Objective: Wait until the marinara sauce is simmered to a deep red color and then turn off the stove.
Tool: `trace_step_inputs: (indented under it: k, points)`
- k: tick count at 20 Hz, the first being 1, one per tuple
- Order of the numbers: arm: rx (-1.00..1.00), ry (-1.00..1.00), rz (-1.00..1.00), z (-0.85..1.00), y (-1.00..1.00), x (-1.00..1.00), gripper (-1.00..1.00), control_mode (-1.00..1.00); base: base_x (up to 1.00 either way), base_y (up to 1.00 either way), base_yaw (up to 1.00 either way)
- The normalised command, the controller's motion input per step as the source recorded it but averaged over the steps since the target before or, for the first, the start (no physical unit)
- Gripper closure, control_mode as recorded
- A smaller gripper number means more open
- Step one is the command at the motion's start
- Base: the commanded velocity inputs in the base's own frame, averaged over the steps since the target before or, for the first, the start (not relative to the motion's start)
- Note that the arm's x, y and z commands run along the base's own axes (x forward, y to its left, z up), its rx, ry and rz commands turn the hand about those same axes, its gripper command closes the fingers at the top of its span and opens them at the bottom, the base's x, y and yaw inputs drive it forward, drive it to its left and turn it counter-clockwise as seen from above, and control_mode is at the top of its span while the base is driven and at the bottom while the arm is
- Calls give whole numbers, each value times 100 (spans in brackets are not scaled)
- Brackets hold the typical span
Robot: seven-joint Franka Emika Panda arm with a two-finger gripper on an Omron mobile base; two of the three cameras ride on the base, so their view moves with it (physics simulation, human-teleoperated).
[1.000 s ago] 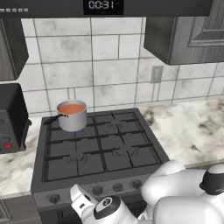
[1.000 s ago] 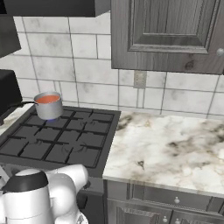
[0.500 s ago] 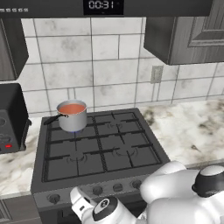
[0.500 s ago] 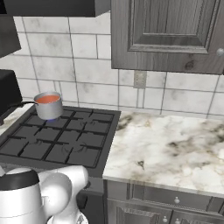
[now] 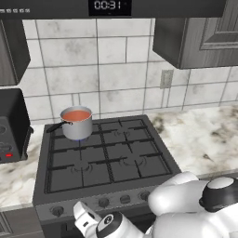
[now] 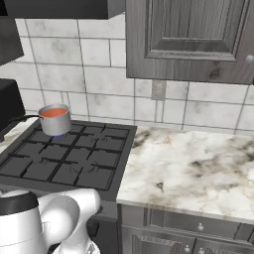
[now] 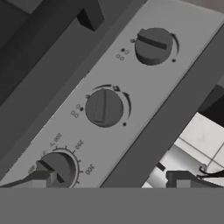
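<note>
Pincer (image 7: 111,178) spread wide before stove (image 5: 104,155) knobs (image 7: 104,107) — orange-red marinara sauce (image 5: 76,115) in saucepan (image 5: 77,127)

On the dark panel above my grey gas stove (image 5: 107,160), a white digital display (image 5: 108,5) reads 00:31. Small numbers ring the lowest round grey knob (image 7: 57,168) on its front; 300 is among them.

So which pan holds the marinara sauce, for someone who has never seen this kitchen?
Find the wide dark grey stove set into the marble counter. On its back left burner stands a small steel saucepan with a dark handle. It is the one pot on the grates, filled with smooth orange-red marinara sauce.
</note>
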Motion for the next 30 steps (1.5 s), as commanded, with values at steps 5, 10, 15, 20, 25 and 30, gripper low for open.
trace_step_inputs:
  k: [5, 10, 15, 20, 25, 30]
  points:
    - [0, -3, 0, 0, -1, 0, -100, -100, 0, 0, 0]
    - [0, -1, 0, 0, 0, 5, -100, -100, 0, 0, 0]
    - [0, 0, 0, 0, 0, 17, -100, -100, 0, 0, 0]
    - [0, 0, 0, 0, 0, 23, -100, -100, 0, 0, 0]
    - [0, 0, 0, -2, 1, 12, -100, -100, 0, 0, 0]
    - [0, 0, 0, -8, 17, 2, -100, -100, 0, 0, 0]
